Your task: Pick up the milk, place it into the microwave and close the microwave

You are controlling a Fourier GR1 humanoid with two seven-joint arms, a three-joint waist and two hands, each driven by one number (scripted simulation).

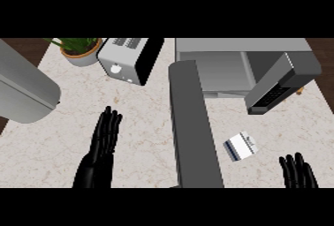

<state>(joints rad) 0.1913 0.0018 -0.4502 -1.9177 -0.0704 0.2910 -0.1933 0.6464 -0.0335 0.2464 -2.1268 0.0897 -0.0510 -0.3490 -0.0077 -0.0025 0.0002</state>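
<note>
One milk carton (241, 147), one microwave (244, 70)

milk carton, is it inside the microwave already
No, the milk carton lies on the counter in front of the open microwave.

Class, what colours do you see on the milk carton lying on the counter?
The milk carton is white with a dark blue side, seen best in the head view.

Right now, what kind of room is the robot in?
Probably a kitchen: a microwave with its door open, a toaster and a milk carton sit on a stone-look counter.
</note>
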